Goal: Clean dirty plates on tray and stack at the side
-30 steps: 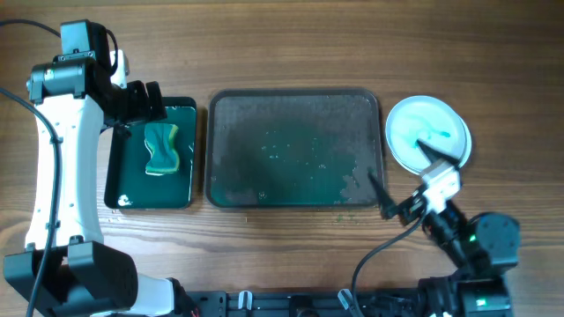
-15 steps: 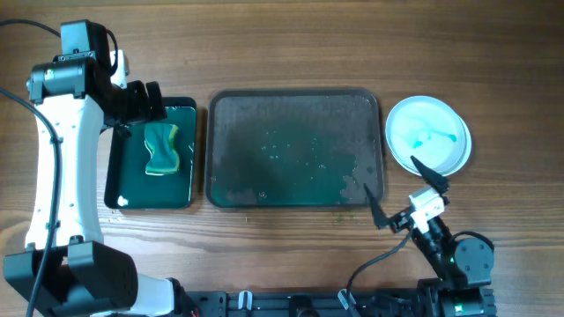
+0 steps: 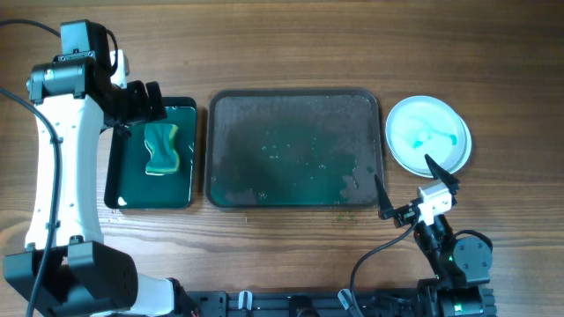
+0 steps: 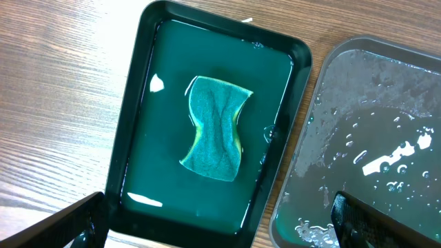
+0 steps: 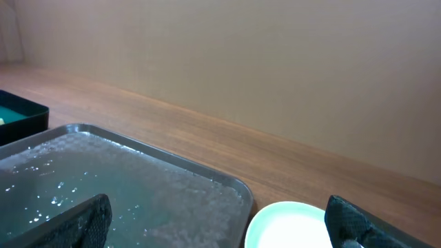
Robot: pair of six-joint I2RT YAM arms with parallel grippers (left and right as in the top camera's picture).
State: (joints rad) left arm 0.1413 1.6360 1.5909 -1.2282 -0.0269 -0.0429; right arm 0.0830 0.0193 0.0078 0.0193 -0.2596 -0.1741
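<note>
Right gripper point(image 3: 404, 172) has edged toward the plates point(image 3: 428, 132), spread wide, left gripper point(image 3: 146, 104) too; tray point(image 3: 291, 110) lies lengthwise left-right.

White plates point(image 3: 428, 135) with teal smears, dark grey tray point(image 3: 295, 114) with teal-tinted wet speckles, black tray point(image 3: 132, 176) green inside, teal-and-yellow sponge point(image 3: 162, 148), brown wood-grain table point(image 3: 291, 44)

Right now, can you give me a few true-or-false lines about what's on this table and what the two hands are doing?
1. The sponge lies in the small black tray of green liquid. True.
2. A plate sits on the grey tray. False: that tray holds only water drops; the plate is on the table to its right.
3. The right hand is gripping a plate. False: it is open and holds nothing.
4. The left hand hangs open above the small black tray. True.
</note>
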